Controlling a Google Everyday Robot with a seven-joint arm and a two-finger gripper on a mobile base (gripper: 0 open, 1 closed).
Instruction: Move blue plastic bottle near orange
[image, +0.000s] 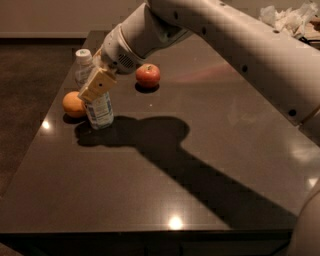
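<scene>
Opening gripper at blue plastic bottle's upper part | bottle's near worktop's far-left corner, just beside orange | prob light, thin-walled, slippery, tippy | imo grip mid-body, gently

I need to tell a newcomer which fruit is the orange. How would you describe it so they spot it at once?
On the dark table, look near the left edge, where the gripper is opening at a blue-labelled bottle near its top. The orange sits just left of that bottle. Unlike the red apple farther back, it is plain matte orange.
</scene>
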